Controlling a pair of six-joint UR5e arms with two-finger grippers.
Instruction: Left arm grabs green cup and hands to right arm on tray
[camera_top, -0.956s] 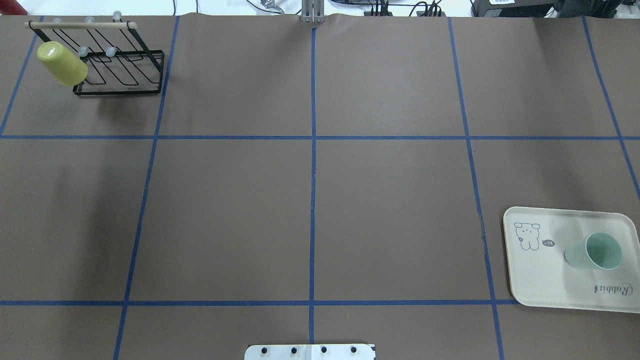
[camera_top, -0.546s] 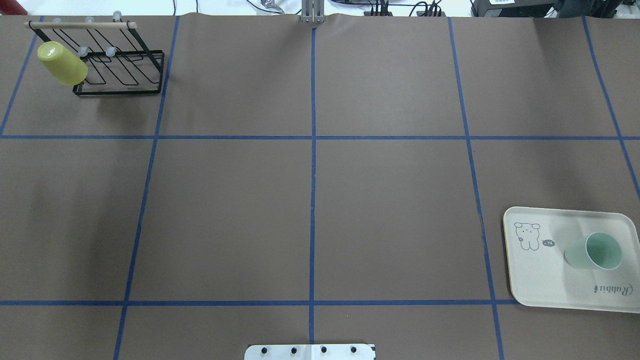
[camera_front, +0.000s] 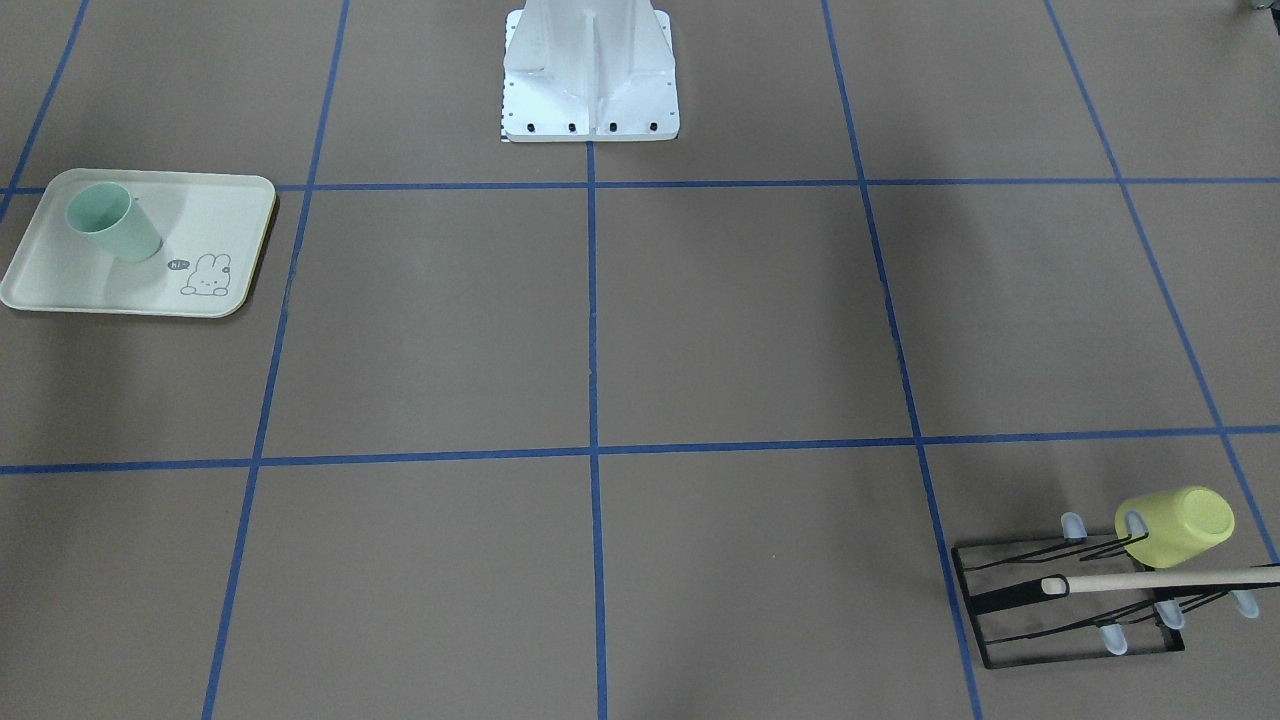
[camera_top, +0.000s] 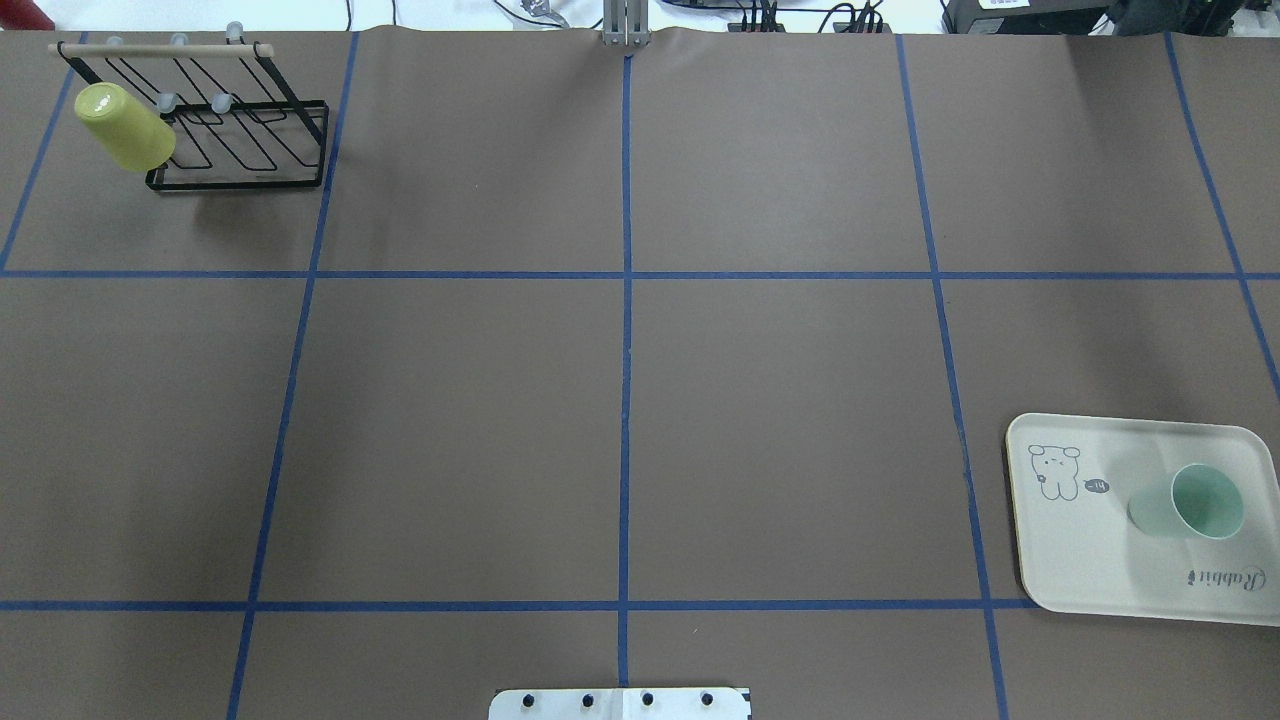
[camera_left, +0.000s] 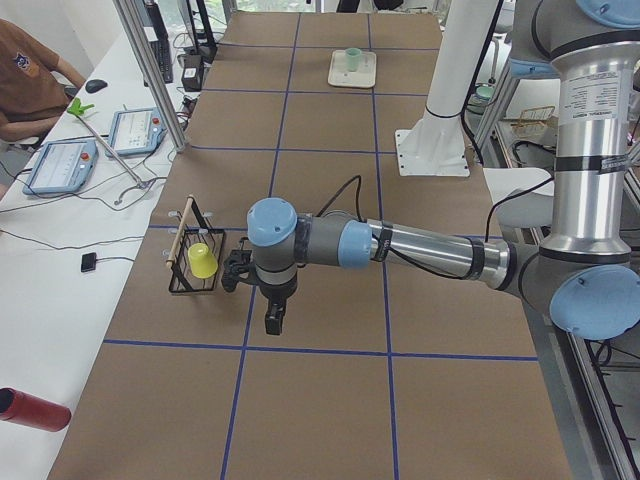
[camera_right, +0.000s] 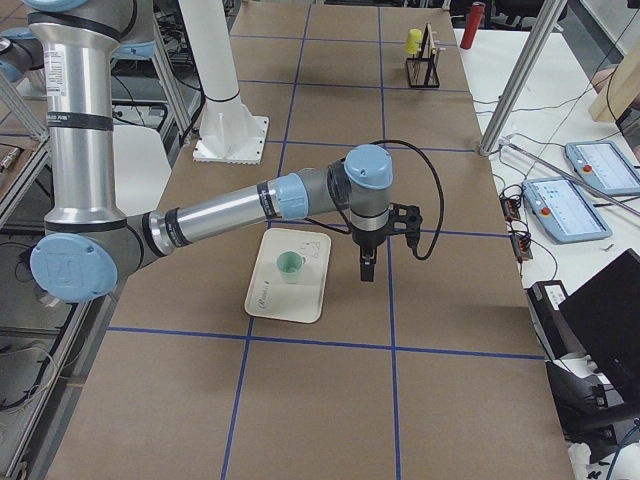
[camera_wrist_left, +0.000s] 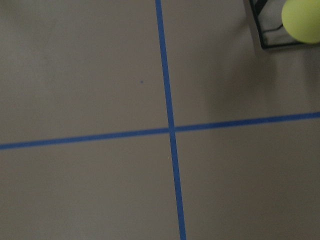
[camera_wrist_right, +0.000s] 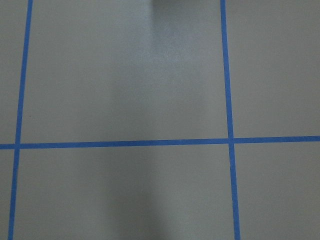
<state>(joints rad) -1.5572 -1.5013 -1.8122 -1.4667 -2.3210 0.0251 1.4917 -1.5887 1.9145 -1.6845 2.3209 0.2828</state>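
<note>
Near the right claw (camera_right: 366, 268), and lower than it, lies the tray (camera_right: 265, 300); the cup (camera_right: 290, 265) stands on it, mouth up, and no claw touches it. The left claw (camera_left: 272, 318) hangs over the table (camera_top: 780, 400) near the rack (camera_left: 185, 262), which carries a yellow cup (camera_left: 203, 260); the cup of the task is well apart from this claw, at the other end of the table. Both claws hold nothing; they are wide open, though only the two side views show them, and small.

My judgement: the cup is on the tray and free, so the grab, the hand-over and the placing look done; I see nothing left, except perhaps to bring the arms home.

Both side views show the arms, each stretched out high over its own end of the table; the overhead and front views show no arm at all, only dim shadows. Those two give instead the clear layout: the cup sits at the tray's end away from the rabbit drawing. Of the wrist views, the right one shows only table and tape (camera_wrist_right: 227, 75); the left one adds a corner of the rack with the yellow cup.
</note>
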